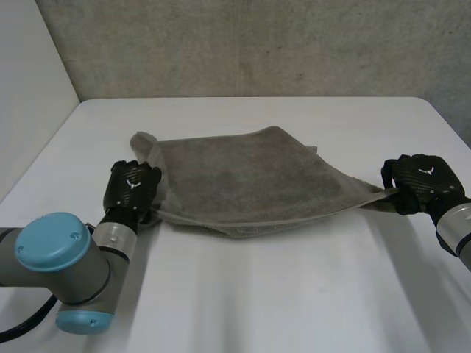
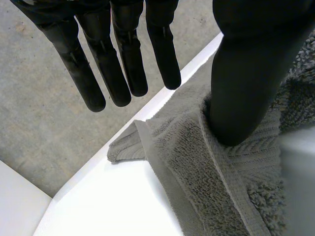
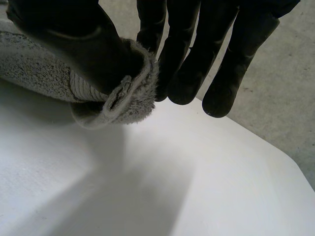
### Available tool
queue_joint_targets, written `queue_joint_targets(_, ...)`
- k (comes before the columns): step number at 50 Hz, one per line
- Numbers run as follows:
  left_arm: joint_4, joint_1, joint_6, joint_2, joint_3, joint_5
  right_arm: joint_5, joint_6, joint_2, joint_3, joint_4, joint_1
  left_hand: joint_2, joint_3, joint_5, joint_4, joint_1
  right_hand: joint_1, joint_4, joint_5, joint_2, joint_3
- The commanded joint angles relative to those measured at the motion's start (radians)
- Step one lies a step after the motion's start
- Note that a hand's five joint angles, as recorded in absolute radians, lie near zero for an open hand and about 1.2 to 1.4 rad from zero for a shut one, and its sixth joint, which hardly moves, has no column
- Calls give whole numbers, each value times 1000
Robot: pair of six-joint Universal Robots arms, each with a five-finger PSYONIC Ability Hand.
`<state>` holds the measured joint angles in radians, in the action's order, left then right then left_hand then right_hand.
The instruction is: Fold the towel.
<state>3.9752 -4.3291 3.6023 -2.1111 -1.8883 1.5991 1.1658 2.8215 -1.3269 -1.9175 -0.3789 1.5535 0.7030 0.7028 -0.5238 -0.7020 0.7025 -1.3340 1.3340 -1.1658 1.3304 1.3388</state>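
Left arm (image 1: 55, 257) nearest; a grey towel (image 1: 250, 176) lies on the white worktop (image 1: 294, 294) between both hands.
Head view: the left hand (image 1: 131, 187) is at the towel's left edge, the right hand (image 1: 419, 182) at its lifted right corner. The left wrist view adds straight, spread fingers (image 2: 123, 64) off the cloth and the thumb (image 2: 246, 88) resting on looped terry with a ribbed hem. The right wrist view shows thumb and fingers pinching the rolled corner.

1. A grey terry-cloth towel (image 1: 243, 176) lies spread wide across the middle of the white table (image 1: 294, 294).
2. Its right corner is drawn out to a raised point; its far-left corner lies curled on the table.
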Motion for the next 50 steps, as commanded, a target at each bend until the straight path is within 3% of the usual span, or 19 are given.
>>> queue_joint_targets(1, -1, 0, 1, 13, -3, -4, 0, 0, 0, 0, 0, -3, 112, 113, -117, -113, 113, -62, 62, -56, 66, 58)
queue_joint_targets(5, -2, -12, 0, 20, -6, -7, 0, 0, 0, 2, 0, -3, 115, 115, -120, -116, 116, -62, 62, -56, 66, 58)
queue_joint_targets(10, -8, -30, 4, 22, -12, -10, 0, -4, 0, 2, 0, -1, 330, 330, -334, -331, 330, -62, 62, -56, 66, 58)
queue_joint_targets(12, -28, -32, 7, 22, -11, -24, -2, -2, 0, 2, 0, -1, 691, 692, -696, -692, 692, -62, 62, -56, 66, 58)
queue_joint_targets(18, -119, -34, 10, 76, -9, -41, -2, -10, -21, 14, 3, -3, 693, 693, -698, -694, 694, -62, 62, -56, 66, 58)
queue_joint_targets(21, -195, -41, 4, 183, -12, -42, -9, -25, -97, 48, 63, -1, 693, 693, -698, -694, 694, -62, 62, -56, 66, 58)
queue_joint_targets(23, -229, -47, 1, 247, -14, -44, -32, -42, -191, 121, 186, 0, 693, 693, -698, -694, 694, -62, 62, -56, 66, 58)
queue_joint_targets(26, -283, -54, -4, 385, -12, -54, -54, -45, -227, 166, 253, -1, 693, 693, -698, -694, 694, -62, 62, -56, 66, 58)
queue_joint_targets(28, -316, -55, -25, 509, 0, -68, -98, -50, -277, 276, 384, -3, 693, 693, -698, -694, 694, -62, 62, -56, 66, 58)
queue_joint_targets(29, -317, -55, -25, 510, 0, -68, -98, -50, -278, 276, 385, -3, 693, 693, -698, -694, 694, -62, 62, -56, 66, 58)
queue_joint_targets(34, -367, -57, -48, 642, 35, -93, -153, -103, -295, 533, 702, -27, 693, 693, -698, -694, 694, -62, 62, -56, 66, 58)
queue_joint_targets(36, -448, -58, -47, 674, 73, -108, -153, -156, -279, 581, 772, -42, 693, 693, -698, -694, 694, -62, 62, -56, 66, 58)
queue_joint_targets(37, -449, -58, -47, 674, 74, -108, -153, -157, -279, 581, 773, -43, 693, 693, -698, -694, 694, -62, 62, -56, 66, 58)
queue_joint_targets(42, -582, -60, -43, 620, 140, -153, -123, -443, -128, 715, 1013, -23, 693, 693, -698, -694, 694, -62, 62, -56, 66, 58)
queue_joint_targets(45, -666, -61, -39, 500, 193, -162, -97, -476, -78, 736, 1046, 2, 693, 693, -698, -694, 694, -62, 62, -56, 66, 58)
queue_joint_targets(50, -763, -67, -13, 283, 312, -159, 61, -548, 115, 816, 1072, 117, 693, 693, -698, -694, 694, -62, 62, -56, 66, 58)
